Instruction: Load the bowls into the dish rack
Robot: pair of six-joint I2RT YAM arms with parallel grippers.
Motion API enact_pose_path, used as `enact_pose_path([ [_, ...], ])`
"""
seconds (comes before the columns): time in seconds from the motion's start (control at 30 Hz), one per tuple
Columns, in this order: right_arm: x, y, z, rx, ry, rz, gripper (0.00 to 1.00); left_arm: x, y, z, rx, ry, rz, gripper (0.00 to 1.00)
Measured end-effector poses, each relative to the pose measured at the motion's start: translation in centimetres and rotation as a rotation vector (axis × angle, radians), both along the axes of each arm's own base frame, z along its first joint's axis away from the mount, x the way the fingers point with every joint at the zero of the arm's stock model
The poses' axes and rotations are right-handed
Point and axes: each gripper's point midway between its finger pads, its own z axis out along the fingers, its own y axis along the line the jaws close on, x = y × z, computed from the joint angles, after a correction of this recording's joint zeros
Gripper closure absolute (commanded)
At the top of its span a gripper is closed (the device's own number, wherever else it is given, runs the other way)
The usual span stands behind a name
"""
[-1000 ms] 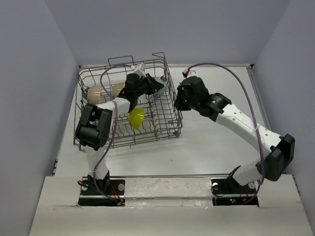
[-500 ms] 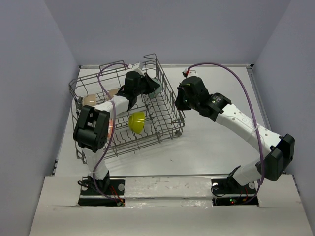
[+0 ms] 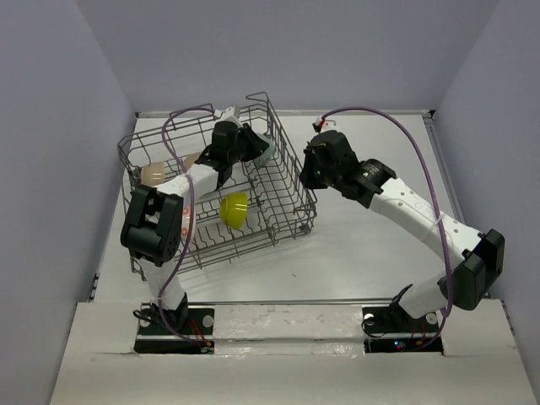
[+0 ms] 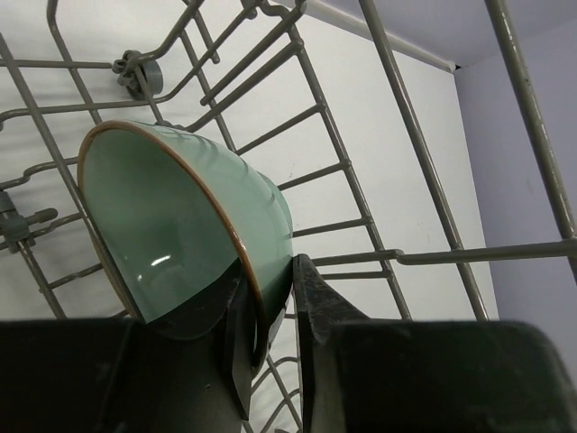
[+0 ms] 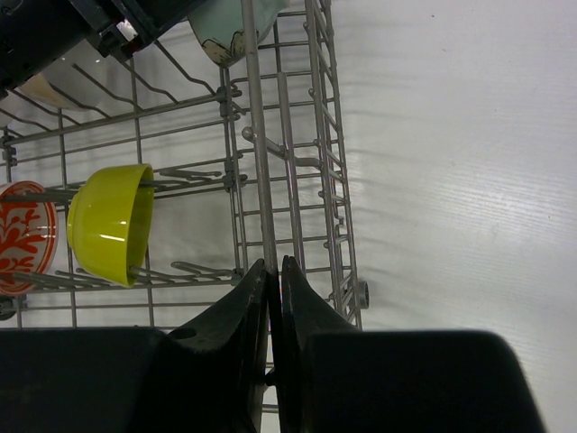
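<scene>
The grey wire dish rack [image 3: 291, 181] sits skewed on the table's left half. My left gripper [image 3: 251, 146] is inside its far end, opening around the rim of the pale celadon green bowl [image 4: 180, 216], one finger inside and one outside [image 4: 270, 289]. My right gripper [image 5: 274, 266] is shut on the rack's right rim wire [image 5: 255, 135]; it also shows in the top view [image 3: 305, 171]. In the rack are the yellow-green bowl [image 3: 234, 209], the orange-red patterned bowl [image 5: 22, 236] and two cream bowls [image 3: 156, 175], [image 3: 195, 158].
The white table [image 3: 371, 245] stretches right of the rack under my right arm. Grey walls close in on the left, right and far sides. Upright tines [image 5: 203, 171] stand round the yellow-green bowl. A purple cable loops over each arm.
The rack has swung and shifted left, its right side held by my right gripper. My left gripper has stayed on the celadon bowl. Little has moved in the last half second.
</scene>
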Motion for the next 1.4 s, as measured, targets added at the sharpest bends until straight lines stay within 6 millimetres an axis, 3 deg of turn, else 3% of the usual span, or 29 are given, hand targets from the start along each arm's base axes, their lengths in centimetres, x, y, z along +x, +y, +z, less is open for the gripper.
enact_pose_path([
  [0.6, 0.0, 0.0, 0.0, -0.003, 0.005, -0.001, 0.99, 0.9, 3.0, 0.1, 0.105, 0.046, 0.12, 0.6],
  [1.4, 0.1, 0.1, -0.1, -0.013, 0.016, 0.0, 0.99, 2.0, 3.1, 0.1, 0.15, 0.073, 0.119, 0.57],
])
